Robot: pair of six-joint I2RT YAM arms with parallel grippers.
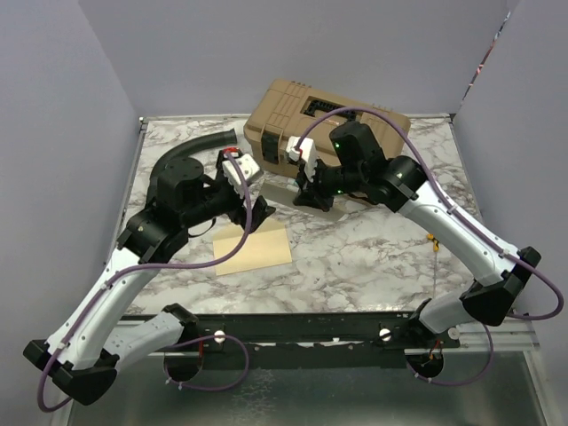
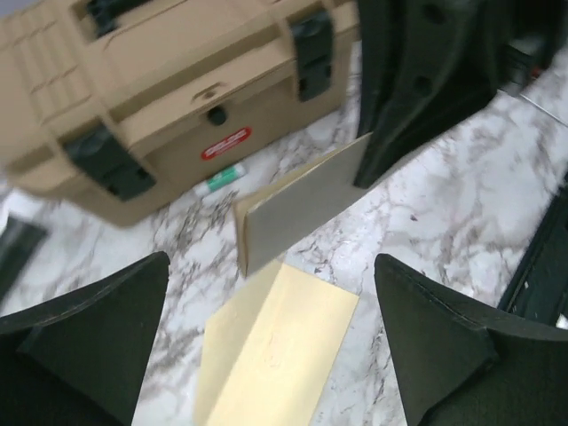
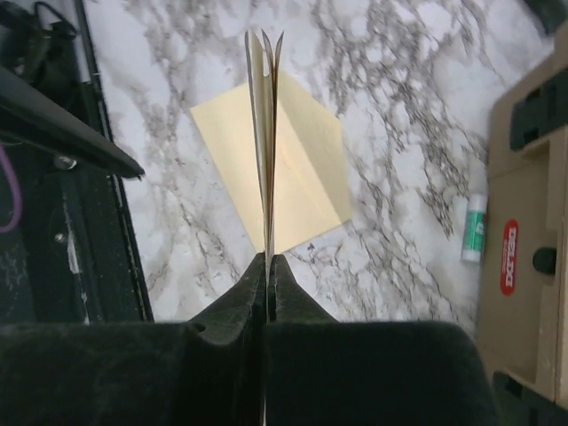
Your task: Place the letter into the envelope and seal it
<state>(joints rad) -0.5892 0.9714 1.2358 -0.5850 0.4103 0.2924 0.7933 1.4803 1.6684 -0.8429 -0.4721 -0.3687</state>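
Letter (image 3: 264, 133) pinched edge-up in right hand (image 3: 267, 262) near envelope (image 3: 306, 177); left hand (image 2: 271, 262) spread wide

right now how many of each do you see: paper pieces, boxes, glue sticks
paper pieces: 2 (letter, envelope)
toolbox: 1
glue stick: 1
total: 4
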